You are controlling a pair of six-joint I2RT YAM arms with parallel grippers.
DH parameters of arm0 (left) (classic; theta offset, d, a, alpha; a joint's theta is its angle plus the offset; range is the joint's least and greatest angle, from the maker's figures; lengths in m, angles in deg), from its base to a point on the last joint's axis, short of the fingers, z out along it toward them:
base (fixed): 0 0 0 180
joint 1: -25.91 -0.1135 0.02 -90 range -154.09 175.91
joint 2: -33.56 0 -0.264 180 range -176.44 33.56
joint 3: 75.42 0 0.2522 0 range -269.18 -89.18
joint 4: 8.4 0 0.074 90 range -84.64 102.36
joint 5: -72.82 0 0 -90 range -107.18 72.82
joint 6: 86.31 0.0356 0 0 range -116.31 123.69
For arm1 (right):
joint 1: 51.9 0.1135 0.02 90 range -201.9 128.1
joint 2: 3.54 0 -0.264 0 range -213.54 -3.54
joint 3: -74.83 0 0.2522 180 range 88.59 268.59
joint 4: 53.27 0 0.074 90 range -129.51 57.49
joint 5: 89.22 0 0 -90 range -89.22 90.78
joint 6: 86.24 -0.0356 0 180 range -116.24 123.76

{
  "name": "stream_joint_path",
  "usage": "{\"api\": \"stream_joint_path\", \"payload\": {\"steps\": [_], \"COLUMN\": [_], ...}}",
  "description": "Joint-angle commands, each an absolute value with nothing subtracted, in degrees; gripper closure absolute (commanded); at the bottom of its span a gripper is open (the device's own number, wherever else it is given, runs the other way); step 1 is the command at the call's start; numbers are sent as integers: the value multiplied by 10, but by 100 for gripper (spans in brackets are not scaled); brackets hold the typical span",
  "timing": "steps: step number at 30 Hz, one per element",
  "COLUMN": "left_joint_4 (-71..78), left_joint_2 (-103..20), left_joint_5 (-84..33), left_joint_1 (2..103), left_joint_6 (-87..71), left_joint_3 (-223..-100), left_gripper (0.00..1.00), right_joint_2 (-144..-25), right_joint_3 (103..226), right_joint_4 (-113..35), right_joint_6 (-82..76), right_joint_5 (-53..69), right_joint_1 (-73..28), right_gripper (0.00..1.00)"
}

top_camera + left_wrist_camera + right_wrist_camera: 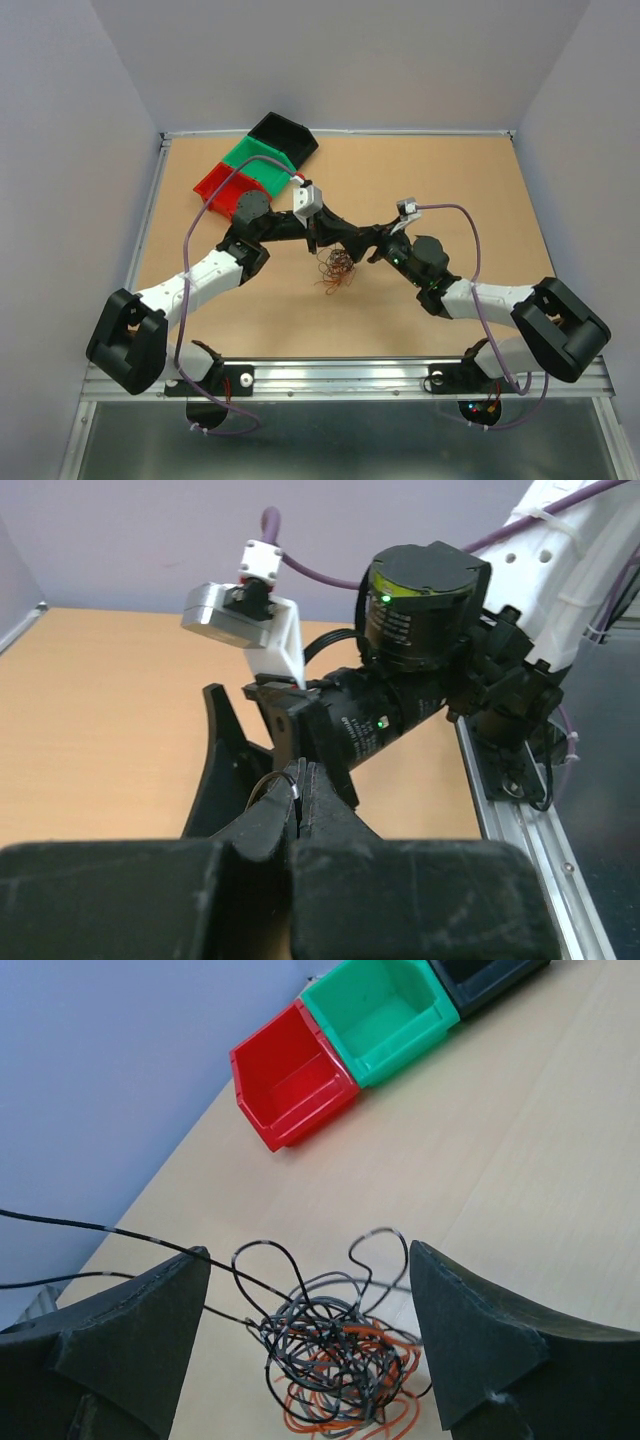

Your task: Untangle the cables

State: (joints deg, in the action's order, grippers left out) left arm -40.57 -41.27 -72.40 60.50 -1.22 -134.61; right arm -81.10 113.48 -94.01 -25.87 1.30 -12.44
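Cables (335,270) — likely weightless, springy, snag-prone tangle of hair-thin black and orange wires, well apart from red plastic bin (222,188); left gripper (298,798) pinches one strand, right gripper (308,1260) gapes empty — best taken by a free loop.

The top camera sits above and behind both arm bases. It looks down and forward from far enough to take in the whole counter (470,200), with the cables (338,268) at mid-frame and the bins (262,160) upper left of centre. The left wrist camera rides low and close behind the left fingers (265,820), which fill the bottom of its frame, and faces across the counter at the right arm (420,610). The right wrist camera looks out and slantwise down across the counter between the right fingers (130,1330), close over the cables (340,1360), with the bins (385,1010) along the top. It shares cables and bins with the top view. The right arm (430,265) shows in both the top and left wrist views.
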Motion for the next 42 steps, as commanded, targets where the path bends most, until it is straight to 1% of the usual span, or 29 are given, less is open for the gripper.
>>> {"api": "stream_joint_path", "payload": {"steps": [1, 6, 10, 11, 13, 14, 15, 16, 17, 18, 19, 20, 22, 23, 25, 26, 29, 31, 34, 40, 42], "left_joint_4": [-432, -433, -436, -437, -437, -422, -407, -383, -380, -382, -401, -461, -548, -561, -552, -541, -516, -528, -551, -558, -559], "left_joint_2": [-397, -394, -383, -376, -360, -329, -309, -256, -227, -195, -165, -114, -81, -80, -103, -114, -144, -146, -139, -152, -165], "left_joint_5": [-754, -754, -756, -761, -770, -774, -765, -749, -690, -640, -582, -470, -379, -298, -241, -225, -232, -224, -182, -181, -177], "left_joint_1": [619, 621, 622, 622, 622, 617, 612, 595, 583, 570, 556, 527, 488, 460, 439, 428, 400, 392, 373, 332, 320], "left_joint_6": [3, 4, 0, -3, -19, -19, -1, 15, 25, 27, 18, 4, -53, -68, -87, -104, -122, -119, -114, -134, -136], "left_joint_3": [-1342, -1341, -1342, -1345, -1353, -1365, -1371, -1371, -1362, -1347, -1324, -1268, -1195, -1183, -1184, -1192, -1213, -1207, -1195, -1192, -1194], "left_gripper": [100, 100, 100, 100, 100, 100, 100, 100, 100, 100, 100, 100, 100, 100, 100, 100, 100, 100, 100, 100, 100], "right_joint_2": [-825, -865, -942, -981, -1018, -1047, -1061, -1071, -1078, -1083, -1080, -1075, -1049, -1039, -1011, -1002, -964, -951, -925, -886, -860], "right_joint_3": [1138, 1158, 1206, 1240, 1279, 1294, 1329, 1344, 1355, 1361, 1358, 1352, 1329, 1324, 1318, 1313, 1293, 1279, 1273, 1262, 1272], "right_joint_4": [-967, -969, -948, -902, -844, -813, -746, -713, -660, -645, -636, -629, -624, -608, -582, -562, -554, -546, -525, -505, -433], "right_joint_6": [-266, -266, -260, -267, -275, -282, -288, -304, -315, -326, -337, -356, -381, -388, -398, -408, -434, -444, -455, -458, -498], "right_joint_5": [4, -3, -23, -35, -63, -84, -126, -143, -160, -161, -159, -164, -187, -223, -263, -279, -306, -318, -341, -374, -395], "right_joint_1": [-116, -92, -58, -55, -55, -56, -57, -65, -72, -79, -87, -104, -122, -127, -139, -145, -167, -180, -191, -210, -237], "right_gripper": [14, 11, 10, 10, 8, 7, 7, 7, 6, 4, 3, 0, 0, 0, 0, 0, 0, 0, 0, 0, 0]}}
